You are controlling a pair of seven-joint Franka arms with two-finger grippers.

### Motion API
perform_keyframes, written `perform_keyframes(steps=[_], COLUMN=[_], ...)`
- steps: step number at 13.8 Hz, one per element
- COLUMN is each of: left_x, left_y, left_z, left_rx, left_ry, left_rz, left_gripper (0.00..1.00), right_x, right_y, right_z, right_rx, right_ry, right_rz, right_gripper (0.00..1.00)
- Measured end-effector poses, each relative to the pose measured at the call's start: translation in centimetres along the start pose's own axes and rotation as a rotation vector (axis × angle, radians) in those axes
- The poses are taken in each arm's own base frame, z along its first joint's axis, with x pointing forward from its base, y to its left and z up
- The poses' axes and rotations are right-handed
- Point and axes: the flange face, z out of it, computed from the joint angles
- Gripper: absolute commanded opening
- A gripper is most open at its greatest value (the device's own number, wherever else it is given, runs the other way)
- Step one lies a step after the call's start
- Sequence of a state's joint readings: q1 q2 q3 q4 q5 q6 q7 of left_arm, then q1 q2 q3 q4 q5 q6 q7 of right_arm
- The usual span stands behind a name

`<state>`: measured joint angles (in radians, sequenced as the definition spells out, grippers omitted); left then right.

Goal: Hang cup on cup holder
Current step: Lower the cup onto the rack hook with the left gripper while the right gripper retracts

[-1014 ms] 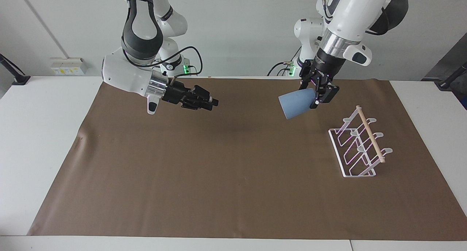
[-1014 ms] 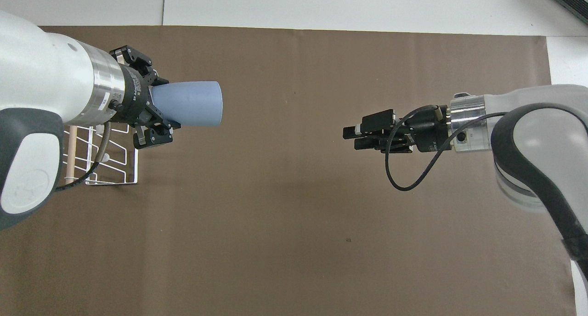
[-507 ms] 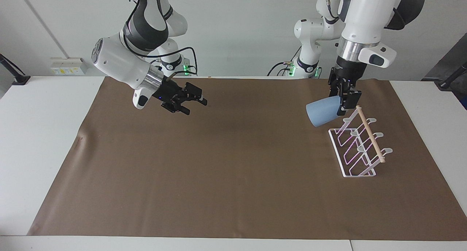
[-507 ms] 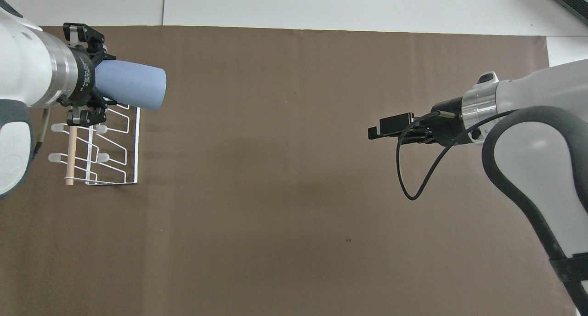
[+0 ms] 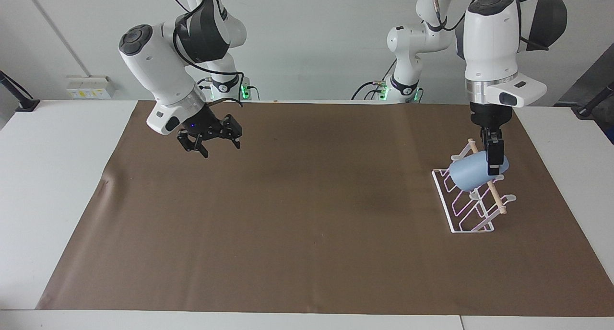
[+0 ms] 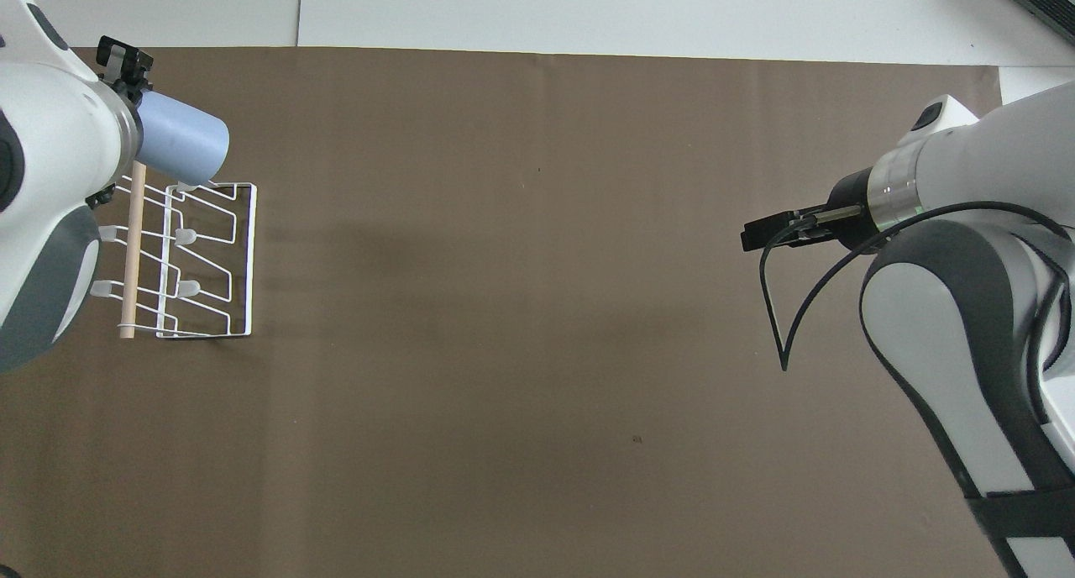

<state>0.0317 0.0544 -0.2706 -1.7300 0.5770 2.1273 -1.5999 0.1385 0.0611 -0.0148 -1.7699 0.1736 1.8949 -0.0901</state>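
Two grippers: my left gripper (image 5: 493,159) is clamped on the light blue cup (image 5: 475,173), holding it tilted above the cup holder (image 5: 472,195), by its wooden dowel (image 5: 494,192). My right gripper (image 5: 211,139) hangs spread wide and empty, well apart from the cup holder.

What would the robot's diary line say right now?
left hand: shut on cup | cup: over rack, by dowel | right hand: open, over mat, moving away
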Motion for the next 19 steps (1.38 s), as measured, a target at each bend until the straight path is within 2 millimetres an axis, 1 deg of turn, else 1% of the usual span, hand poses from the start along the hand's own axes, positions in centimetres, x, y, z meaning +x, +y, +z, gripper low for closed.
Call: perform_keyframes(steps=[3,5,7,9,12,15,16,17,18,19], left_x=[-1.4,-2.4,-3.3,-4.1,-5.4,-6.5,-6.8,-7.1,-7.3,-7.5], left_y=[-0.7,-1.0,-1.8,-3.1,-4.3,-5.3,-5.7,-5.9,-6.0,-6.2], left_z=[3.4,5.7,7.9,9.9,11.0,11.1,11.2,11.2,11.2,11.2], left_rx=[0.028,0.051,0.038,0.012,0.006,-0.007,-0.009,-0.013,-0.02,-0.021], left_ry=[0.137,0.175,0.22,0.224,0.203,0.188,0.183,0.179,0.175,0.172], left_rz=[0.151,0.214,0.271,0.289,0.301,0.316,0.321,0.324,0.326,0.328], left_gripper=[0.0,0.0,0.0,0.0,0.0,0.0,0.02,0.11,0.32,0.6], right_x=[0.1,-0.1,-0.4,-1.0,-2.2,-3.9,-4.8,-5.5,-6.1,-6.5], right_y=[0.4,1.1,2.8,4.7,6.5,7.4,7.8,8.1,8.4,8.5], right_z=[-1.2,-2.7,-5.0,-7.8,-11.6,-14.5,-15.3,-15.9,-16.4,-16.7], right_rx=[-0.099,-0.121,-0.126,-0.129,-0.128,-0.127,-0.126,-0.125,-0.124,-0.123], right_ry=[0.015,0.037,0.058,0.052,0.024,0.011,0.002,-0.005,-0.012,-0.017], right_rz=[-0.039,-0.034,-0.002,0.037,0.08,0.109,0.121,0.132,0.158,0.2], right_gripper=[1.0,1.0,1.0,1.0,1.0,1.0,1.0,1.0,1.0,1.0])
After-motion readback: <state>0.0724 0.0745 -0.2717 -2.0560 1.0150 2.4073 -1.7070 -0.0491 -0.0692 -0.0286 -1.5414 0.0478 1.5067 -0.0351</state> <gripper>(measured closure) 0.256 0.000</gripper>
